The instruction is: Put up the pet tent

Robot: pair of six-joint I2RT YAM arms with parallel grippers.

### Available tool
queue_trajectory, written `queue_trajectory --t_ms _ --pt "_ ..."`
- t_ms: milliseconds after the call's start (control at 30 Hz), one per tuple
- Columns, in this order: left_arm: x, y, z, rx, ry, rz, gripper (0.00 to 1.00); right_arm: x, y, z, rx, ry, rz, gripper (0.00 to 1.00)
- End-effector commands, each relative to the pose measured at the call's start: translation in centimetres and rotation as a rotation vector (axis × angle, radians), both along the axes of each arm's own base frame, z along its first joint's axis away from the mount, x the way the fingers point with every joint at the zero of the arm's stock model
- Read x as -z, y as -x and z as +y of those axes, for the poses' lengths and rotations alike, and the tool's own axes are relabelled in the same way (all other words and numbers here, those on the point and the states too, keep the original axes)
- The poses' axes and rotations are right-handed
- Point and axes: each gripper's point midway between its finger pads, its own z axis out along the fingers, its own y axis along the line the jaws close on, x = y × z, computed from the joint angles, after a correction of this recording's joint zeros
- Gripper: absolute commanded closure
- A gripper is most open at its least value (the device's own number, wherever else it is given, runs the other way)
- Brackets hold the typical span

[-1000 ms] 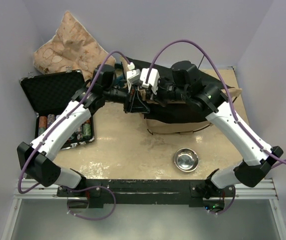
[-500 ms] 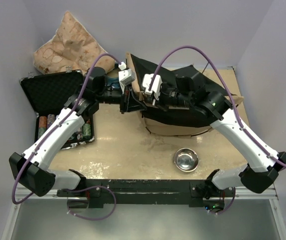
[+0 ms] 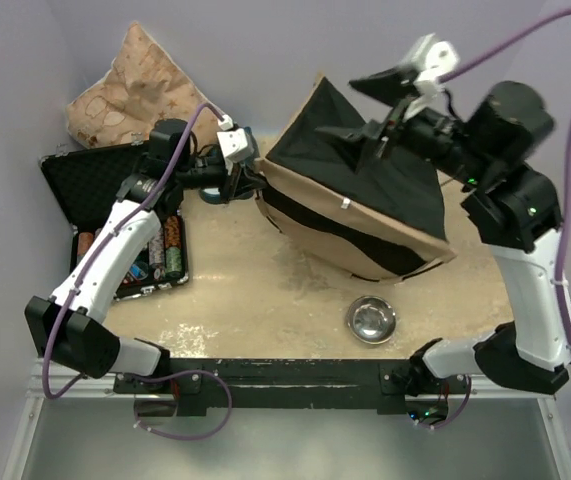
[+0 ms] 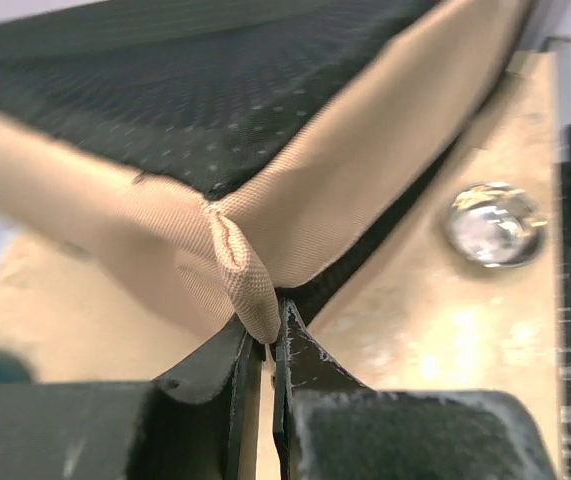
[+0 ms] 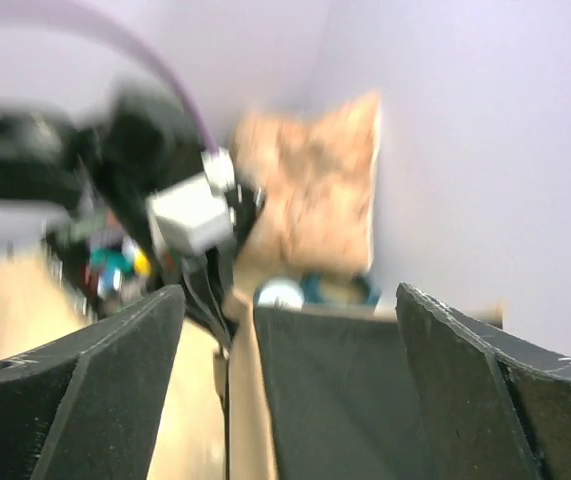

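Pet tent [image 3: 365, 190]: tilted over the far right of the table [image 3: 245, 290], black lining up, tan border along the near edge. At the far left, tan patterned pillow [image 3: 130, 85]; just in front, open black case [image 3: 90, 180]. Left gripper [image 4: 268, 345] clenched on the tent's tan corner fold. Right gripper [image 3: 375, 105] spread wide at the tent's upper edge, jaws released. Near the front edge, small metal bowl [image 3: 372, 318].

Right wrist view blurred: pillow [image 5: 315, 180] and left arm [image 5: 145, 140] are only vague shapes. Finger bases of right claw [image 5: 290, 300] are cut by the lower edge.

Left wrist view: tent [image 4: 265, 150] runs off top and left side. Bowl [image 4: 493, 222] is out of focus.

From above: case [image 3: 95, 190] contents are too small to name. Tips of left claw [image 3: 250, 185] stand out against the tent hem.
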Motion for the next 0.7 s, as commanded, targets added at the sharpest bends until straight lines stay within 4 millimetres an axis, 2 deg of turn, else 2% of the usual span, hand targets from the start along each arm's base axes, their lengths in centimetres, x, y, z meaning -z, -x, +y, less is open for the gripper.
queue_trajectory --t_ms 0,67,100,133,167,200,233,267,300,367,433,467,500,533,567,667 --pt "-1.9 -5.4 2.0 -0.118 -0.051 -0.227 0.81 -7.0 0.6 -4.2 0.135 -0.218 -0.067 0.08" --pt "-2.4 -9.0 2.8 -0.248 -0.027 -0.242 0.64 -6.9 -0.7 -6.2 0.261 -0.228 -0.079 0.05" --pt "-2.6 -11.5 3.5 -0.337 -0.009 -0.248 0.54 -6.0 -1.5 -7.0 0.322 -0.218 -0.072 0.05" --pt "-2.9 -14.2 4.5 -0.455 0.008 -0.234 0.47 -4.7 -2.2 -7.7 0.371 -0.197 -0.053 0.05" --pt "-2.2 -17.0 5.5 -0.547 0.013 -0.181 0.43 -3.2 -2.9 -8.2 0.416 -0.173 -0.029 0.04" --pt "-2.8 -19.2 6.6 -0.609 0.028 -0.135 0.34 -1.5 -3.6 -8.5 0.446 -0.138 0.002 0.04" --pt "-2.4 -21.0 7.2 -0.630 0.045 -0.056 0.21 0.1 -4.2 -8.7 0.465 -0.096 0.033 0.04" --pt "-2.8 -22.3 8.0 -0.637 0.069 0.009 0.13 1.9 -4.6 -8.8 0.479 -0.054 0.069 0.04" --pt "-4.0 -22.7 8.6 -0.619 0.099 0.038 0.10 3.6 -4.9 -9.0 0.489 -0.014 0.104 0.04" --pt "-5.1 -22.1 10.4 -0.593 0.147 0.068 0.01 7.1 -5.2 -8.9 0.481 0.075 0.172 0.04" --pt "-6.8 -19.8 12.0 -0.561 0.179 0.029 0.01 10.4 -5.1 -9.1 0.474 0.143 0.242 0.04" --pt "-7.1 -18.6 12.6 -0.538 0.180 0.012 0.01 11.3 -4.5 -9.0 0.442 0.169 0.250 0.03" --pt "-8.2 -17.1 13.0 -0.520 0.170 -0.040 0.01 12.4 -3.9 -8.6 0.403 0.205 0.272 0.03" --pt "-8.9 -14.7 12.6 -0.482 0.161 -0.063 0.01 13.1 -3.6 -8.7 0.391 0.228 0.283 0.03" --pt "-8.8 -13.5 12.3 -0.439 0.133 -0.087 0.01 13.5 -3.2 -8.8 0.379 0.253 0.280 0.03" --pt "-11.5 -7.8 11.0 -0.316 0.117 -0.186 0.01 13.8 -2.5 -8.3 0.314 0.298 0.257 0.04"
